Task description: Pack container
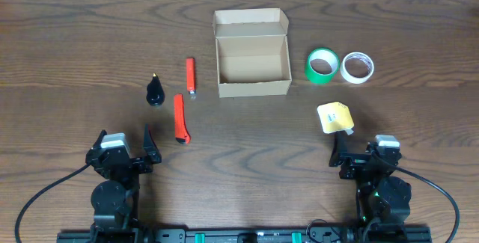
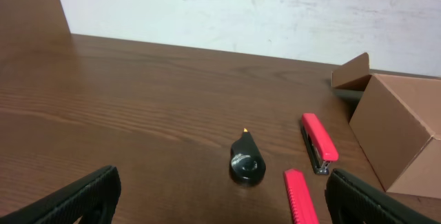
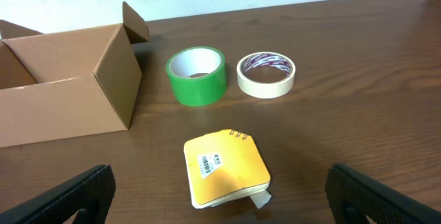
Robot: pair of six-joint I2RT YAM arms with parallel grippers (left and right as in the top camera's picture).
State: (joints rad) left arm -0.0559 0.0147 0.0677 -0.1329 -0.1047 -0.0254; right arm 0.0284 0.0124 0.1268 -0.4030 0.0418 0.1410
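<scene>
The container [image 1: 252, 64] is a brown cardboard box, open and empty, its flap lid folded back, at the table's far middle; it also shows in the left wrist view [image 2: 403, 134] and the right wrist view [image 3: 65, 86]. Left of it lie a red stapler [image 1: 191, 75], a red utility knife [image 1: 179, 119] and a black cone-shaped piece [image 1: 155, 91]. Right of it stand a green tape roll [image 1: 322, 65] and a white tape roll [image 1: 357, 67]. A yellow notepad [image 1: 334, 117] lies in front of them. My left gripper [image 1: 142, 147] and right gripper [image 1: 350, 153] are open, empty, near the front edge.
The wooden table [image 1: 82, 48] meets a white wall [image 2: 275, 10] at the back. In the wrist views the knife [image 2: 300, 196] and black piece [image 2: 246, 162] lie just ahead of the left jaws, the notepad [image 3: 224, 169] just ahead of the right jaws.
</scene>
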